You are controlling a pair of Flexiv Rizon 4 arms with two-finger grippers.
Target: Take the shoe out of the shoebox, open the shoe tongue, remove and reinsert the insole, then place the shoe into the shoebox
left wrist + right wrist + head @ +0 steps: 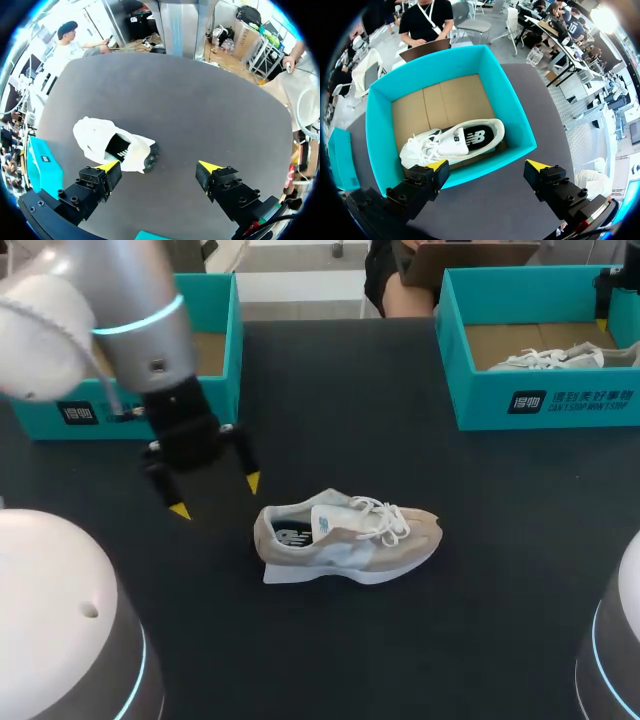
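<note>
Nearest: white domed arm housings (pixel 60 620) at the near edge, one on each side, above the black table (pixel 450 640).
Shoe: the beige-and-white lace-up sneaker (pixel 350 538) stands on its sole on the bare table near the middle, outside both boxes. Its dark insole (pixel 293 536) shows in the opening.
Long axis: across the table, with the heel toward my left and the toe toward my right.
Left gripper (pixel 216 496): fingers spread wide and holding nothing, hanging just beside the heel. In the wrist view the sneaker (pixel 107 145) lies ahead, off toward one finger and not between the two.
Right gripper (pixel 487 165): wide and empty, above the teal cardboard shoebox (pixel 520 125) at the far right. That box holds a white sneaker (pixel 452 142), and the gripper is well apart from the task shoe.
Left box: a second teal shoebox (pixel 232 340) sits at the far left, its cardboard floor showing.
Judgement: the left arm is nearer. Tongue and insole work look next, and would need a sideways shift to centre on the heel.
</note>
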